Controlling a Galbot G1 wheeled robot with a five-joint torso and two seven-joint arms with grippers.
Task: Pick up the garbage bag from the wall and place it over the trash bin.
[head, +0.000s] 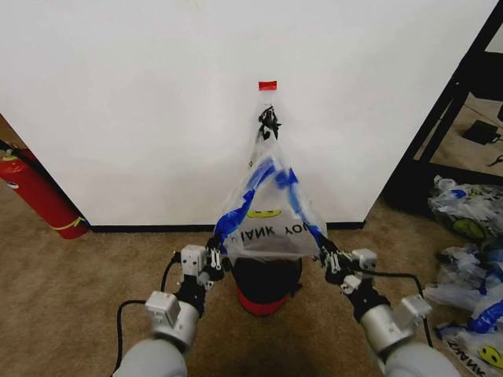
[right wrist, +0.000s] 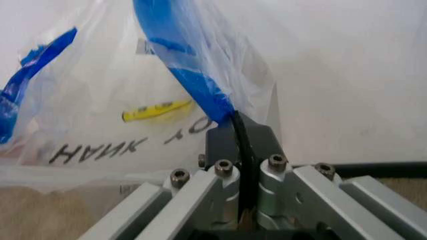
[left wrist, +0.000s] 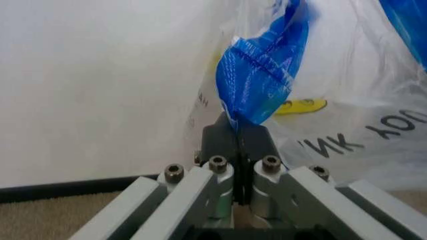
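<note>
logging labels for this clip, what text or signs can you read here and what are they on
"ANK YO": upside down on the bag hanging on the wall, head view; the rest is hidden by folds.
"HANK" and "YO": upside down on the same bag, right wrist view.
"NK" and "YOU": upside down, left wrist view.
Yellow smiley face: a sign on the bag.
Small print on the blue patch: too blurred to read.
Bags heaped at right: print too small to read.

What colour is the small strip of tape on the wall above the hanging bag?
Red. The tape strip sits on the white wall just above the garbage bag, clearest in the head view.
</note>
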